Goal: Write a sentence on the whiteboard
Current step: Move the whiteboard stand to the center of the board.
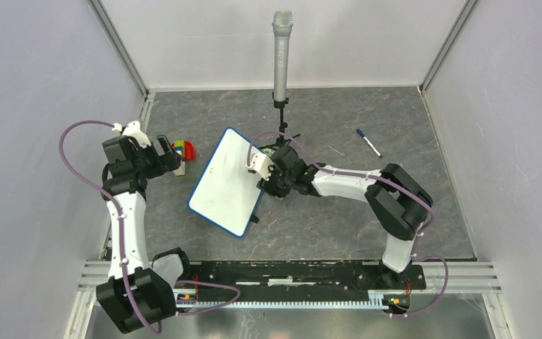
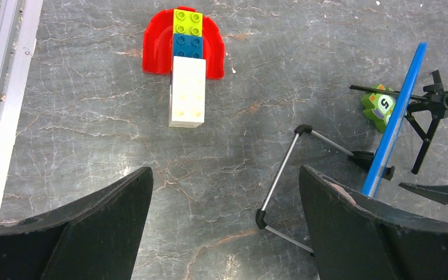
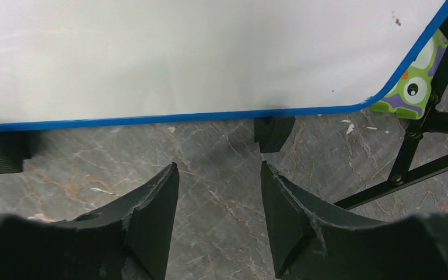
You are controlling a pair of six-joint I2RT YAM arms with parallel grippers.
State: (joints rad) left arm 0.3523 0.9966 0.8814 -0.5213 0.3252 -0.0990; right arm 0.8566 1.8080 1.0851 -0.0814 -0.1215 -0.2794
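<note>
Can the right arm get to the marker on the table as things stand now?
Probably yes: the marker lies alone on the table, nothing stands between, and the right gripper is open and empty.

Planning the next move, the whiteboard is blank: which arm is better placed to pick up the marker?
Right, probably. The marker lies far right, across the whiteboard from the left tool. The right tool is open, empty and nearer.
</note>
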